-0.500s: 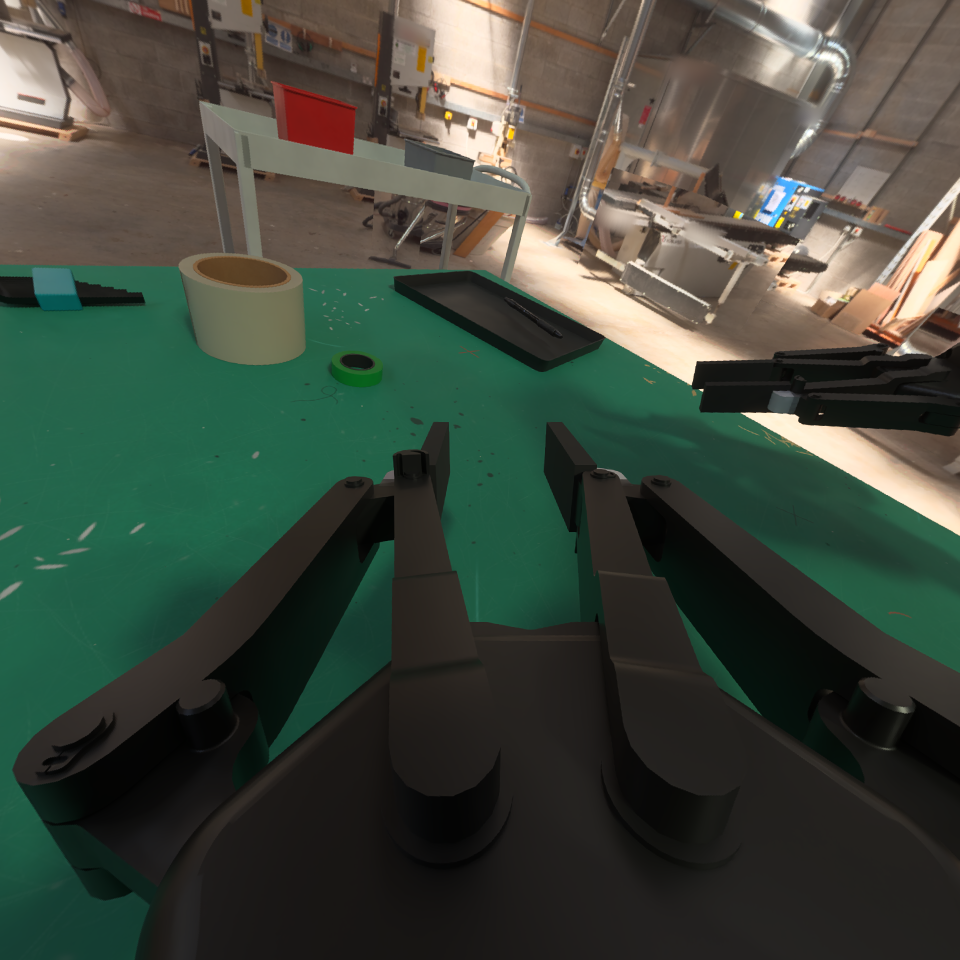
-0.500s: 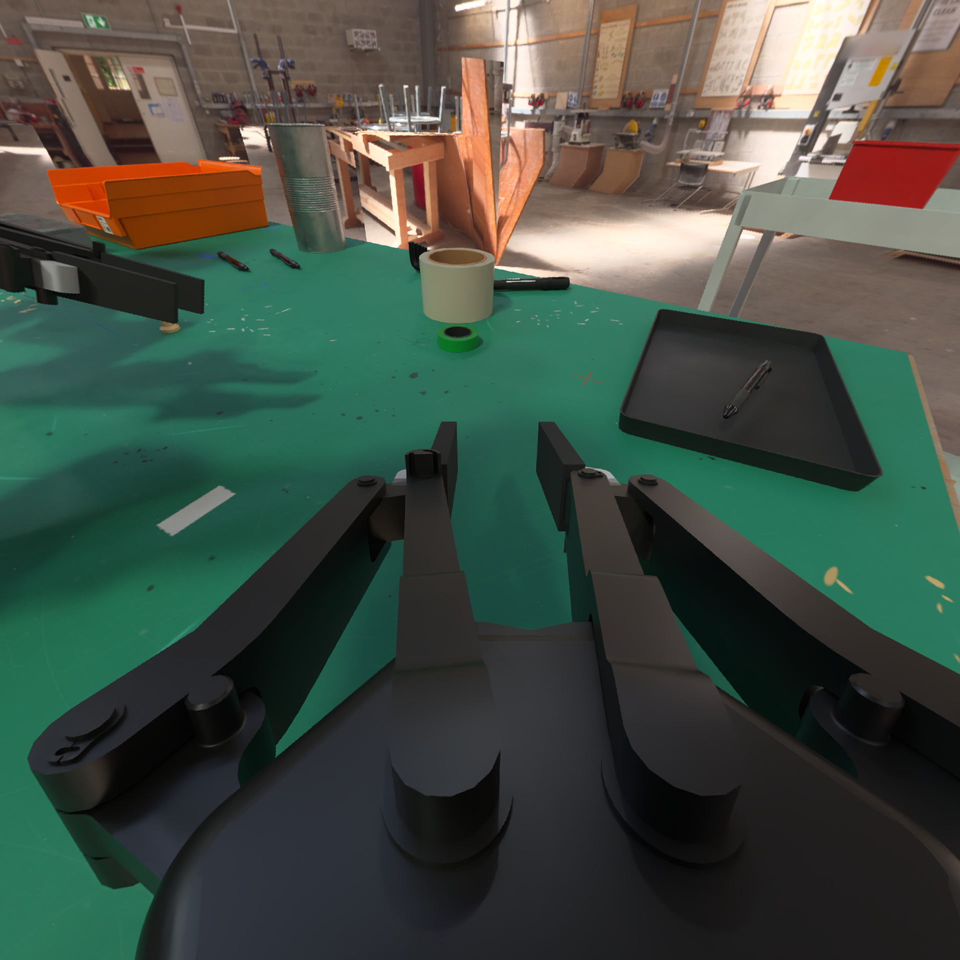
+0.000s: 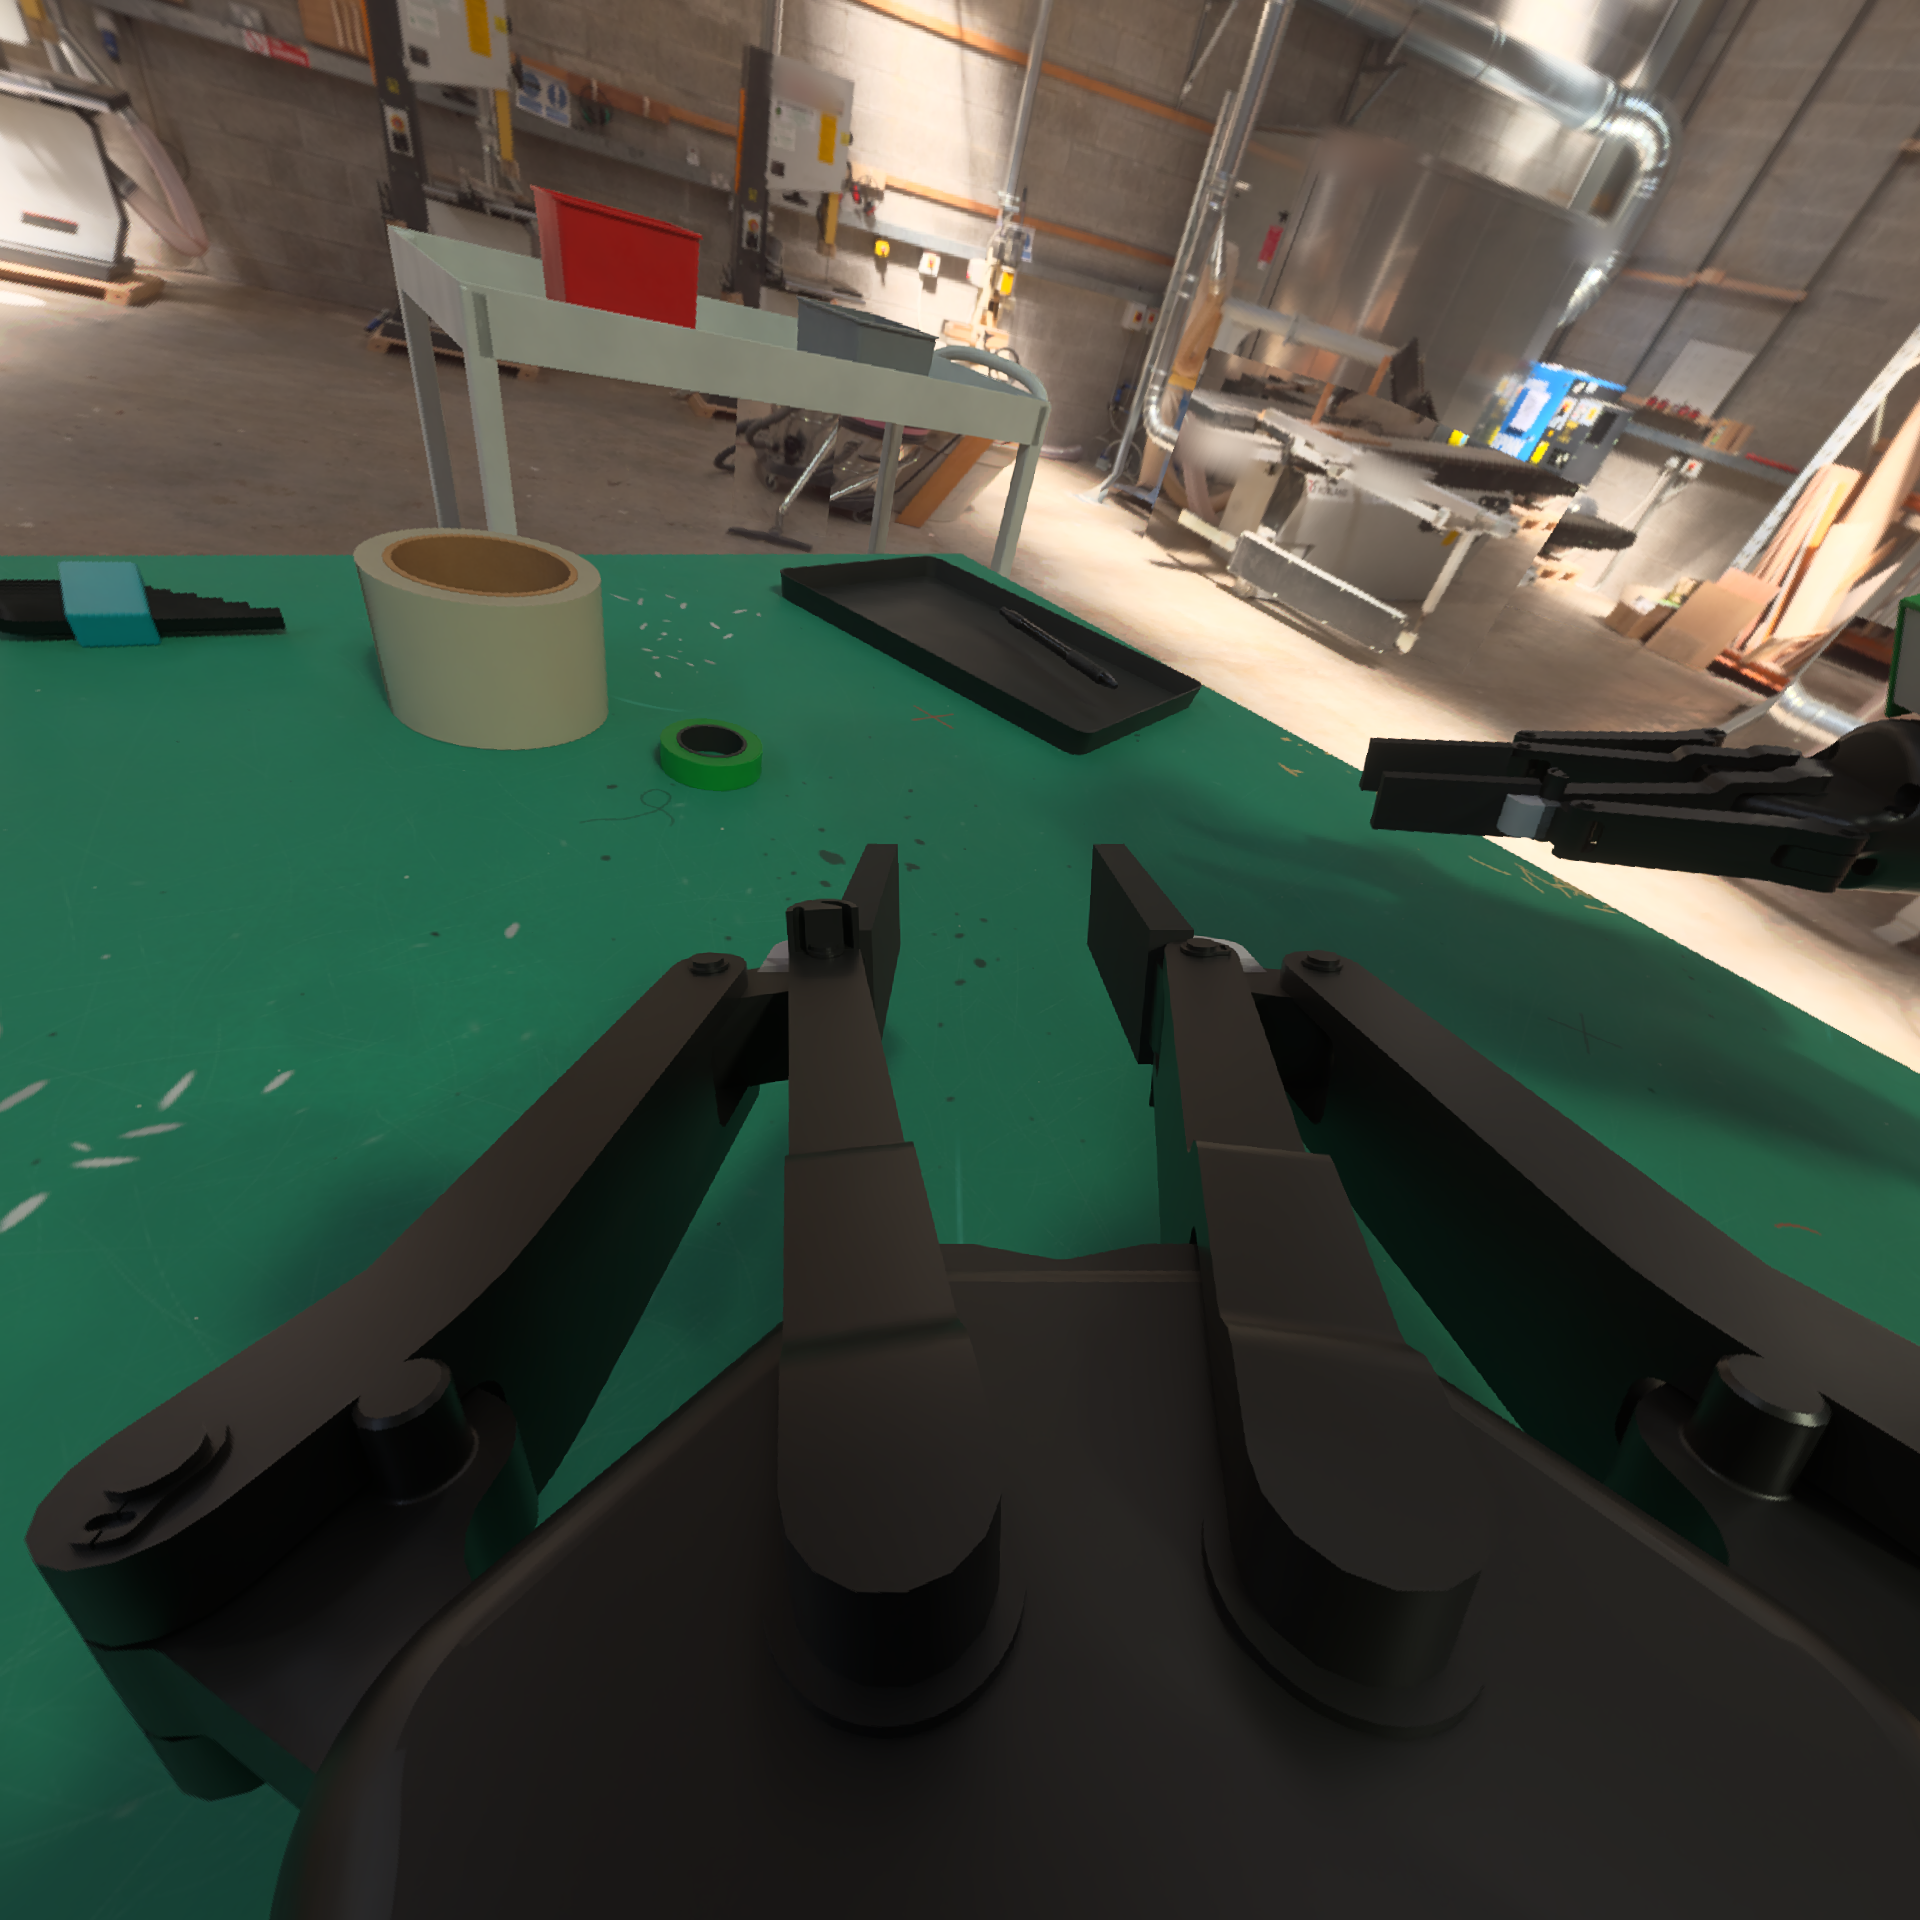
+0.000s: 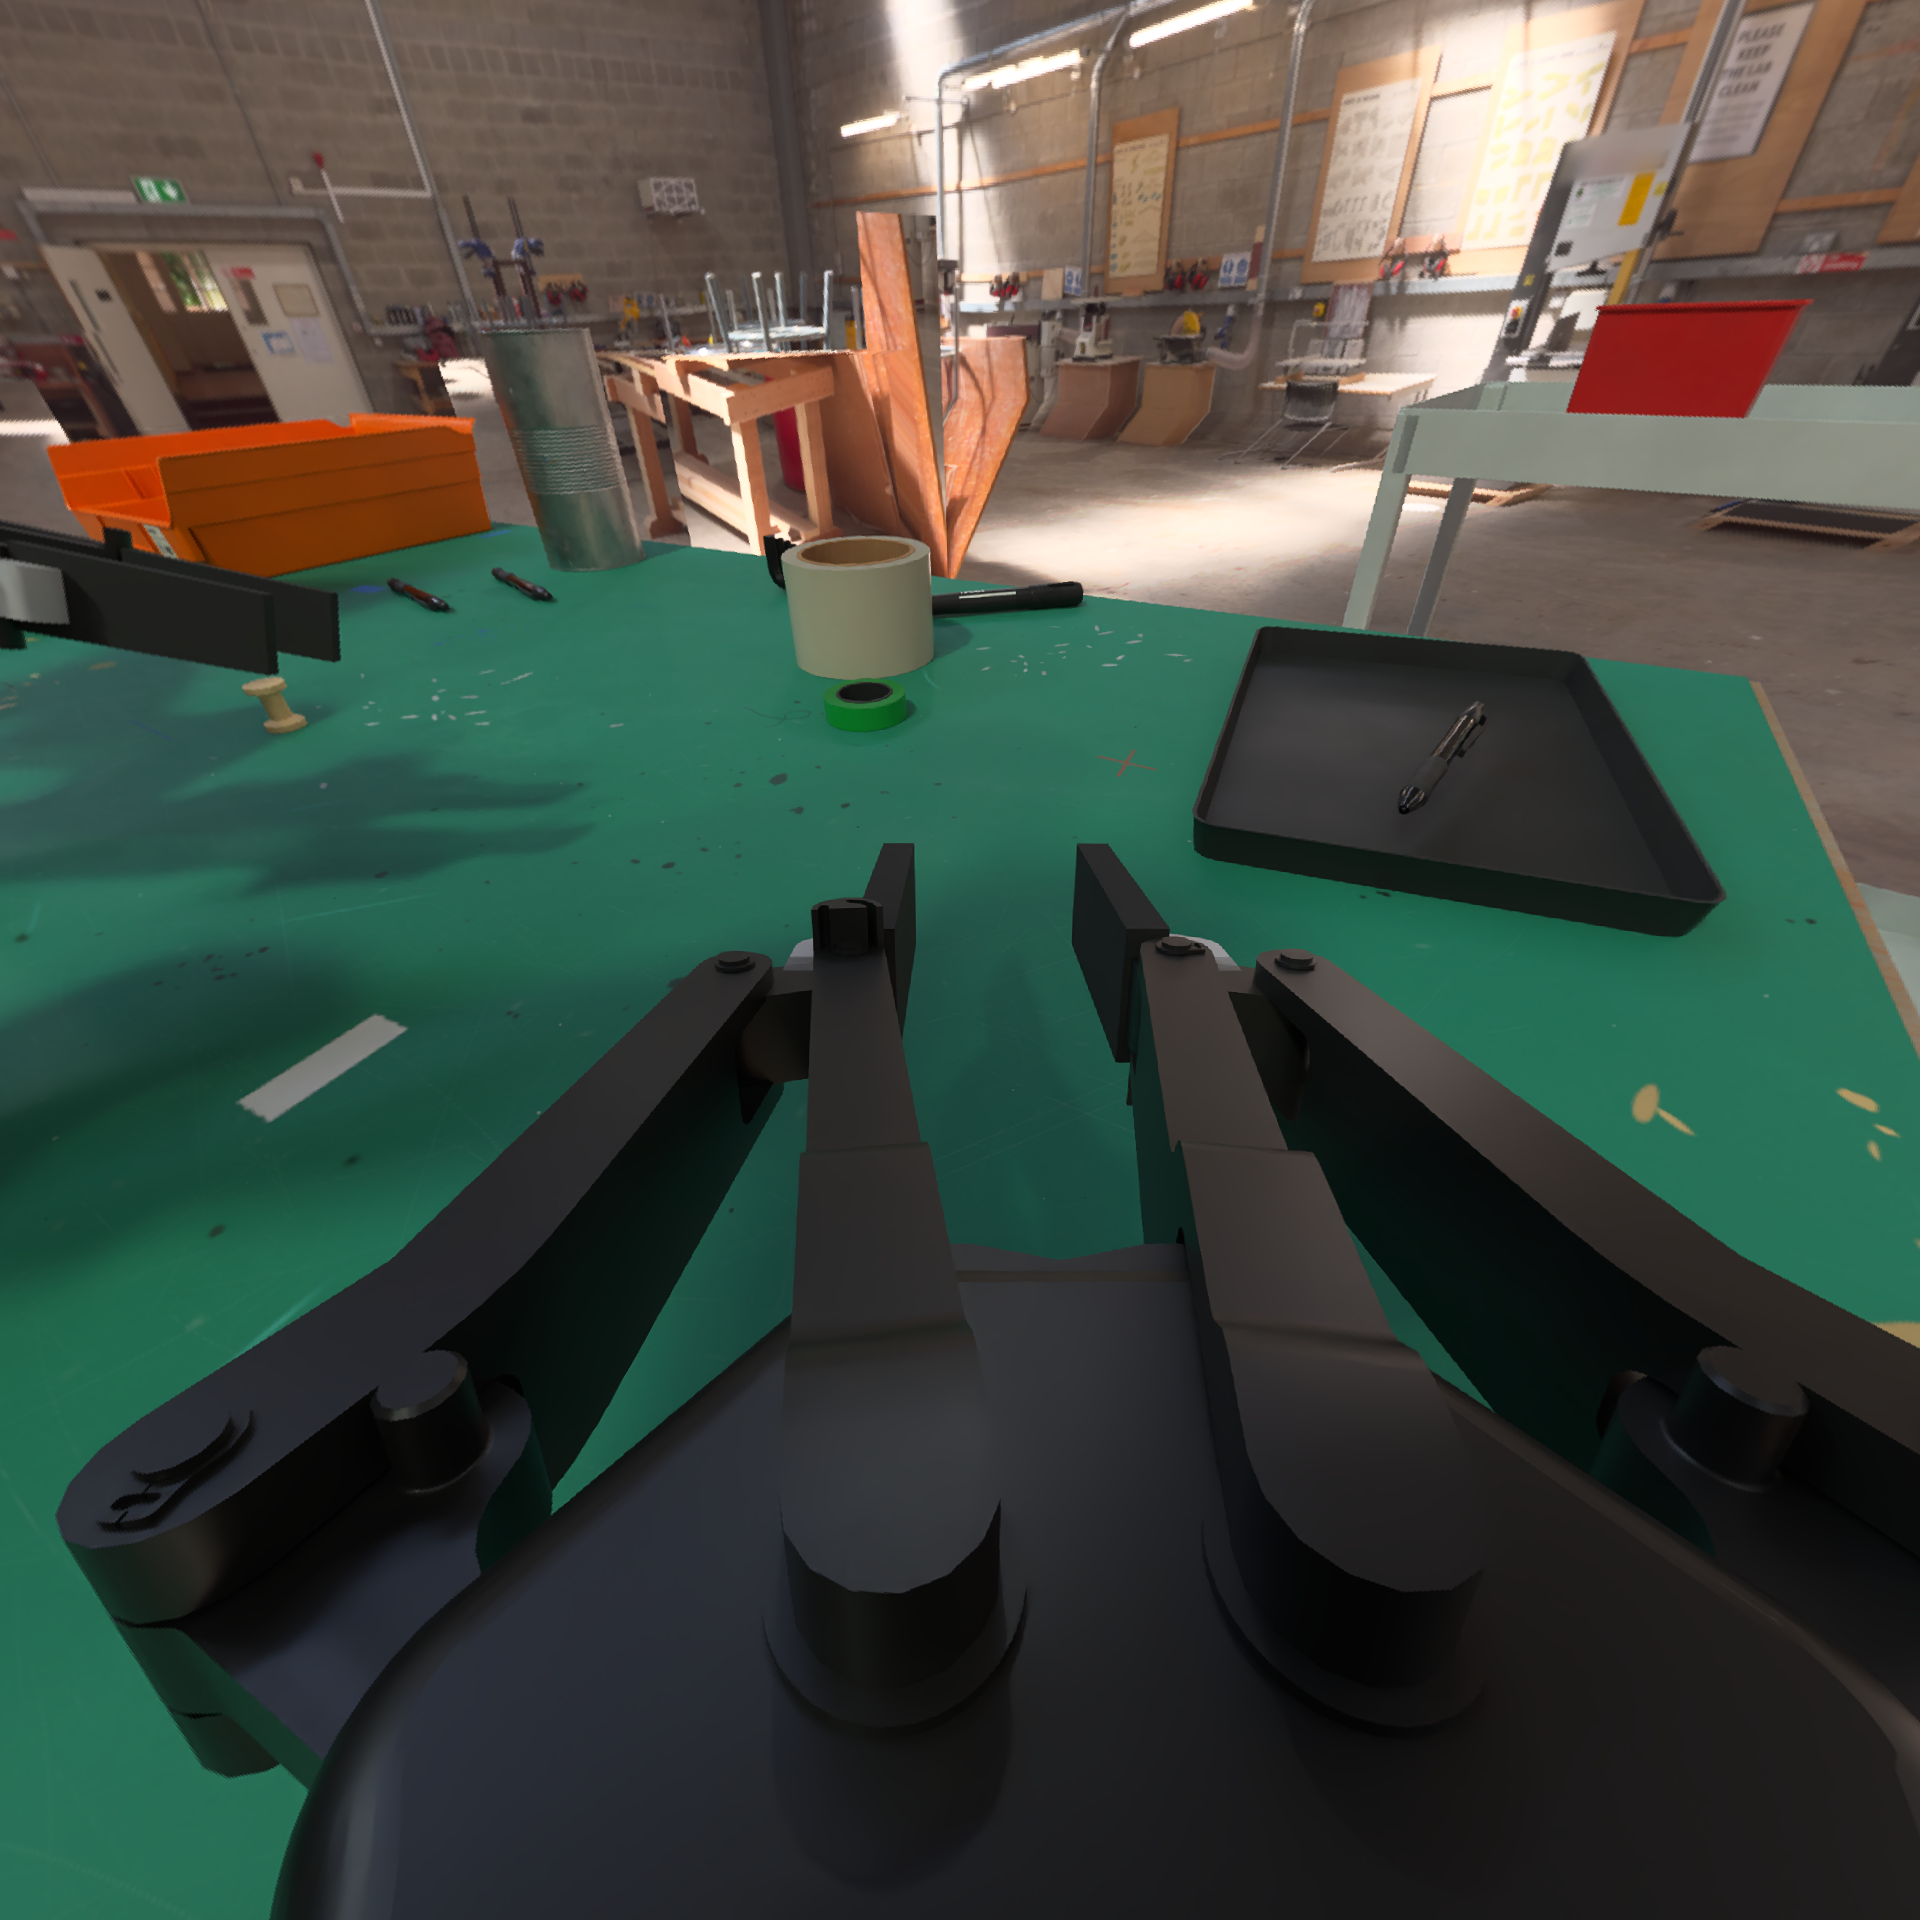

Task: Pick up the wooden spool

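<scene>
The small pale wooden spool point(image 4: 278, 704) lies on the green table point(image 4: 520, 935) at the far left of the right wrist view. It is not seen in the left wrist view. My left gripper point(image 3: 992, 883) is open and empty above the mat. In the right wrist view it point(image 4: 312, 629) hangs just above and in front of the spool, apart from it. My right gripper point(image 4: 992, 883) is open and empty, far to the right of the spool. It also shows at the right of the left wrist view point(image 3: 1377, 784).
A cream tape roll point(image 4: 858, 608) and a small green tape roll point(image 4: 869, 704) stand mid-table. A black tray point(image 4: 1434, 894) holding a pen point(image 4: 1442, 756) is at the right edge. An orange bin point(image 4: 281, 488), a metal can point(image 4: 566, 457) and markers point(image 4: 418, 594) line the far side.
Both views have shifted slightly. In the right wrist view the spool now shows whole below the left gripper's fingers, where it was partly hidden before. Both grippers stay open.
</scene>
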Controlling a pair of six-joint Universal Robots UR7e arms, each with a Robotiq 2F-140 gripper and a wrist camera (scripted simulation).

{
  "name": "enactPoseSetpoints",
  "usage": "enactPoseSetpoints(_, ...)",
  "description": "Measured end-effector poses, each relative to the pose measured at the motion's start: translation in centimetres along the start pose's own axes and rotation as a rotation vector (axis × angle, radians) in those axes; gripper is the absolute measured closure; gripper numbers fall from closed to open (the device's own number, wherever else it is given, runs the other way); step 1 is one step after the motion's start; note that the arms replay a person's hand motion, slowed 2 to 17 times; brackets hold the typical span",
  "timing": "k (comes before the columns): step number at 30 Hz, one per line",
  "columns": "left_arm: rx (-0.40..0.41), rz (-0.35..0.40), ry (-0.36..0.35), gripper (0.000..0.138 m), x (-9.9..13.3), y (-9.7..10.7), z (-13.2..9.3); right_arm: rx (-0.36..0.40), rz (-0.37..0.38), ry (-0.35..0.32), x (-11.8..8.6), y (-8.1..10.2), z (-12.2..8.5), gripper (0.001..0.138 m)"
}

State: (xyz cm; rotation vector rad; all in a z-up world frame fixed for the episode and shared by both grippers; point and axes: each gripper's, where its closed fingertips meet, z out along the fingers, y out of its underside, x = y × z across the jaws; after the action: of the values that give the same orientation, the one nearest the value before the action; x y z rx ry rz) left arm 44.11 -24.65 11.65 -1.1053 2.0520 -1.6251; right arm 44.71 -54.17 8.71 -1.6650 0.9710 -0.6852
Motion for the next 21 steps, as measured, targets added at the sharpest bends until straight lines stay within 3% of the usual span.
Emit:
enactPoseSetpoints(7, -0.022, 0.021, -0.004, 0.089, -0.1, 0.4, 0.3, 0.005, 0.049, -0.005, 0.2, 0.3, 0.2, 0.100)
enactPoseSetpoints(21, -0.037, 0.017, 0.059, 0.089, 1.0, 0.6, 1.7, 0.027, 0.018, 0.026, 0.6, 0.0, 0.1, 0.103)
